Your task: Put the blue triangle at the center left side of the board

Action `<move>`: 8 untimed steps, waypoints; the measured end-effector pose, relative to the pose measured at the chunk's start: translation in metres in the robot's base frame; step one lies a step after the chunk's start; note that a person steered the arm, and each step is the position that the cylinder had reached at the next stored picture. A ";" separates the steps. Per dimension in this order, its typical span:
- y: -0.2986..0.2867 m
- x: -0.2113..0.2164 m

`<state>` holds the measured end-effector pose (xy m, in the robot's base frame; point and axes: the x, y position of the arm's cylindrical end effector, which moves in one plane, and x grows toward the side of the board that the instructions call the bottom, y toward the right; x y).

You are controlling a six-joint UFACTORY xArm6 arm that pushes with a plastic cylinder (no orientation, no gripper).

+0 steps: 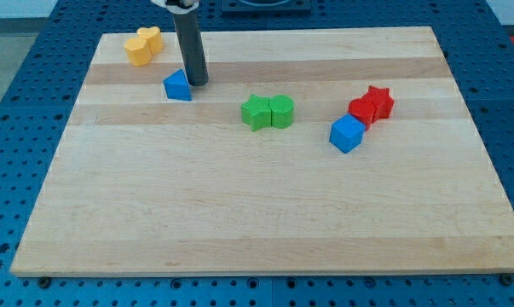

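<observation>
The blue triangle [177, 86] lies on the wooden board [265, 213] in the upper left part of the view. My tip [197, 83] stands right beside it, touching or nearly touching its right edge. The dark rod rises from there to the view's top.
Two yellow blocks [143, 45] sit together near the board's top left corner. A green star [256, 112] and a green cylinder [282, 111] touch near the middle. A red star [378, 101], a red block [360, 112] and a blue cube [347, 134] cluster at the right.
</observation>
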<state>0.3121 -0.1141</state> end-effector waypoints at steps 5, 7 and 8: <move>-0.054 0.032; -0.031 0.043; -0.040 0.051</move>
<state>0.3629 -0.1539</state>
